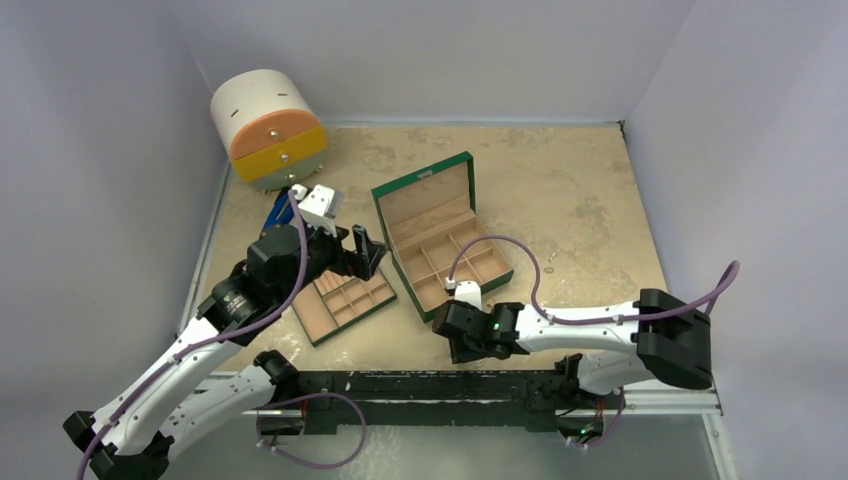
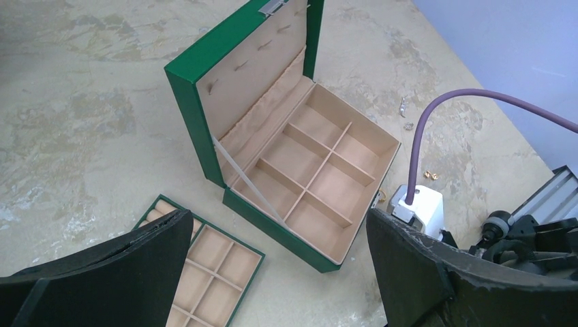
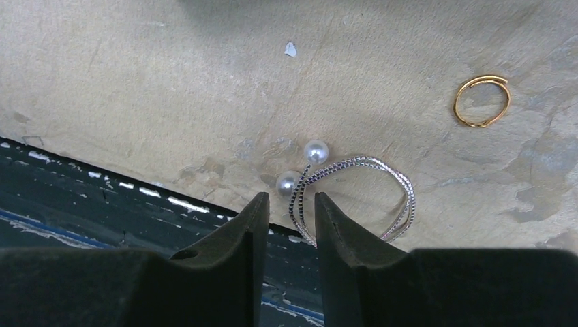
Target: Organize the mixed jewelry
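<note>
A thin silver double-band bracelet [image 3: 407, 197] with two small pearls [image 3: 315, 150] lies at the table's near edge. My right gripper [image 3: 291, 197] stands over it, jaws narrowly open, with one side of the band in the gap. A gold ring [image 3: 477, 125] lies apart to the far right. More tiny gold pieces [image 2: 429, 175] sit beside the open green box [image 2: 272, 228]. My left gripper [image 2: 276, 216] hangs wide open and holds nothing, above the green tray [image 2: 249, 283] and the box front. From above, the right gripper [image 1: 462, 340] sits just in front of the box [image 1: 425, 195].
A round white cabinet with orange and yellow drawers [image 1: 268, 130] stands at the back left, a blue-handled tool [image 1: 277, 210] beside it. The black front rail [image 3: 102, 197] runs right under my right fingers. Grey walls close in on three sides.
</note>
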Robot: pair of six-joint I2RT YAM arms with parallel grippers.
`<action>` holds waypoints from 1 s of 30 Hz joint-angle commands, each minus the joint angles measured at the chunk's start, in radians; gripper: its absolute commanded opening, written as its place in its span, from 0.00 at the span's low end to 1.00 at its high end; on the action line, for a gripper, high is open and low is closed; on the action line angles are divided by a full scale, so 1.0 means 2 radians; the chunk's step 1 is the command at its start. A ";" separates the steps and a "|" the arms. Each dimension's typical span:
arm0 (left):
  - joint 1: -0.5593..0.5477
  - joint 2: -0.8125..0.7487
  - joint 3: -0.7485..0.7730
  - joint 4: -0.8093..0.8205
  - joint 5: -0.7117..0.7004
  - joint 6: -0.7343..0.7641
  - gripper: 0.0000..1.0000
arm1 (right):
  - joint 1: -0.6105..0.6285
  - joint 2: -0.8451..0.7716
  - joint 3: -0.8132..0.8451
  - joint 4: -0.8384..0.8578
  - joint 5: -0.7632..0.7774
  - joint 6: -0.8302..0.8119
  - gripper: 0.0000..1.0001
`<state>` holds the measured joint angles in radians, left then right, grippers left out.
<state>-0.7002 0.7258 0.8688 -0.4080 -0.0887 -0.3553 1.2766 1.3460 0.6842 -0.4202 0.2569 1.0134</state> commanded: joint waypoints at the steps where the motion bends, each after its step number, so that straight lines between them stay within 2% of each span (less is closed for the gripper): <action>1: 0.004 -0.007 0.000 0.017 0.005 0.004 0.99 | 0.004 0.010 0.014 -0.006 0.023 0.012 0.33; 11: 0.004 -0.011 0.000 0.016 0.004 0.005 0.99 | 0.005 0.026 0.022 -0.004 0.027 0.011 0.30; 18: 0.004 -0.011 0.000 0.016 0.004 0.006 0.99 | 0.006 0.028 0.023 -0.005 0.029 0.012 0.24; 25: 0.004 -0.010 0.001 0.017 0.007 0.006 0.99 | 0.006 0.016 0.030 -0.015 0.036 0.007 0.00; 30: 0.003 -0.010 0.001 0.018 0.008 0.006 0.99 | 0.006 0.005 0.045 -0.041 0.047 0.004 0.00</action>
<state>-0.7002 0.7155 0.8684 -0.4084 -0.0845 -0.3553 1.2831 1.3991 0.7174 -0.4400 0.2893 1.0172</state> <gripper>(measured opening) 0.990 0.046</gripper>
